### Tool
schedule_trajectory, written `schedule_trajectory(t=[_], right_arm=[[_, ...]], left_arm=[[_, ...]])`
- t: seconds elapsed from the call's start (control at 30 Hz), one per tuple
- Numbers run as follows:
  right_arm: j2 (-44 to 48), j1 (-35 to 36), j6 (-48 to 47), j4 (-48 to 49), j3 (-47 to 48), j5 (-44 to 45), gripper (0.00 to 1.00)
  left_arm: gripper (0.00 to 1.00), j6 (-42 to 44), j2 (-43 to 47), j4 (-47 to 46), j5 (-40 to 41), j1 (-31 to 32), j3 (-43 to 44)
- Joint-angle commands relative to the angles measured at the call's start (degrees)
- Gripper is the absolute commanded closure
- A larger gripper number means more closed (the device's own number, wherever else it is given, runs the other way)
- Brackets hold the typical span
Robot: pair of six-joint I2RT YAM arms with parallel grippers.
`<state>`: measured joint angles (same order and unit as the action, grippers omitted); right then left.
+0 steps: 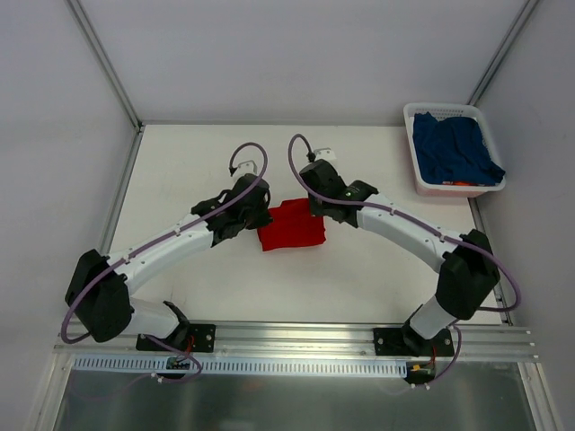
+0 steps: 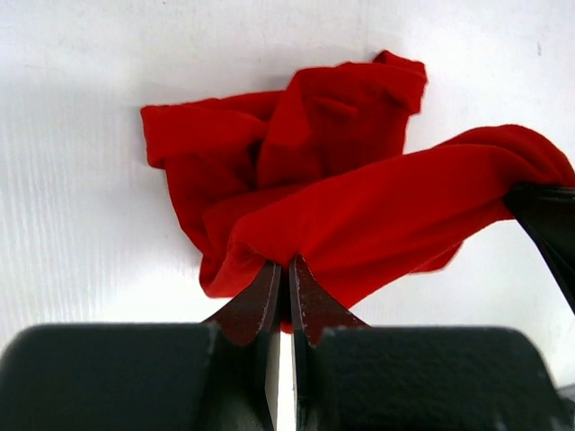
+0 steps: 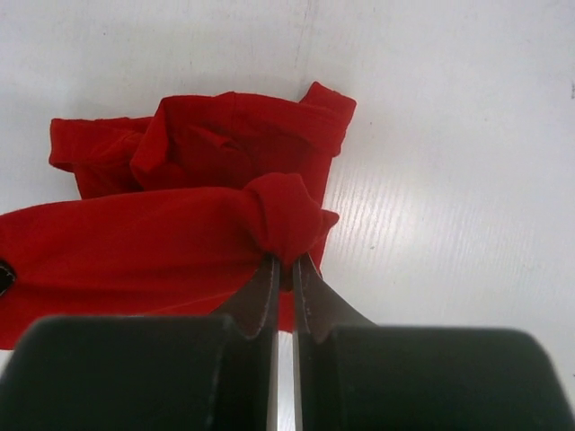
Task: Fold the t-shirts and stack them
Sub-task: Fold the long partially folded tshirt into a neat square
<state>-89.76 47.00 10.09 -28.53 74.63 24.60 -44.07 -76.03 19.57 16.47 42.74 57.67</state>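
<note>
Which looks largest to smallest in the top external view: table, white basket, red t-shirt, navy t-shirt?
1. table
2. white basket
3. navy t-shirt, nearly filling the basket, so a close call
4. red t-shirt, bunched up

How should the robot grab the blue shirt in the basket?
Pinch a raised fold on top of the navy t-shirt, coming straight down from above. It lies crumpled in the white basket, whose walls block the sides. The right hand is nearer, but holds the red t-shirt.

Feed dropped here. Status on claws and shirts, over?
Left claw, right claw shut on red t-shirt, cloth spanning between. Navy t-shirt in white basket. Nothing in the way.
</note>
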Motion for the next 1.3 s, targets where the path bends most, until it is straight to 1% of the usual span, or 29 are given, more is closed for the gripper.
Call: schedule_trajectory(t=[0.0, 0.27, 0.67, 0.7, 0.73, 0.77, 0.8, 0.83, 0.9, 0.93, 1.17, 1.27], right_arm=[[-2.52, -2.61, -3.05, 1.64, 3.24, -0.69, 1.0], [-9.64, -5.87, -4.81, 3.57, 7.98, -3.24, 1.0], [-19.66, -9.21, -5.87, 4.45, 13.87, -6.93, 0.99], [-20.36, -9.73, -5.96, 4.37, 14.75, -7.37, 0.84], [-20.98, -9.91, -6.04, 4.45, 15.1, -7.81, 0.74], [-21.86, -10.17, -6.04, 4.45, 15.28, -7.9, 0.63], [-22.21, -10.26, -6.13, 4.45, 15.46, -8.07, 0.44], [-22.3, -10.27, -6.22, 4.45, 15.37, -7.99, 0.41], [-21.87, -10.44, -6.13, 4.45, 15.02, -7.99, 0.39], [-21.43, -10.53, -6.22, 4.45, 14.5, -7.81, 0.39], [-15.9, -10.53, -6.57, 4.19, 11.77, -6.15, 0.38], [-12.91, -10.53, -6.57, 3.75, 10.71, -4.66, 0.38]], left_arm=[[1.0, 2.68, -1.92, -0.58, -0.29, -2.31, 1.66], [1.0, 4.61, -8.16, -5.06, -3.46, -6.53, 2.53], [1.0, 7.69, -18.36, -8.58, -6.89, -11.36, 7.98], [0.96, 7.95, -19.76, -8.59, -7.15, -11.45, 8.33], [0.86, 8.04, -20.55, -8.67, -7.24, -11.8, 8.68], [0.62, 8.04, -21.17, -8.59, -7.33, -11.98, 9.12], [0.41, 8.04, -22.05, -8.67, -7.33, -12.15, 9.3], [0.26, 8.13, -22.4, -8.76, -7.33, -12.24, 9.39], [0.06, 8.13, -22.76, -8.76, -7.33, -12.33, 9.48], [0.01, 8.13, -22.67, -8.68, -7.24, -12.42, 9.48], [0.01, 8.13, -18.2, -8.67, -7.68, -12.42, 7.73], [0.01, 8.04, -14.34, -8.5, -6.98, -12.42, 6.67]])
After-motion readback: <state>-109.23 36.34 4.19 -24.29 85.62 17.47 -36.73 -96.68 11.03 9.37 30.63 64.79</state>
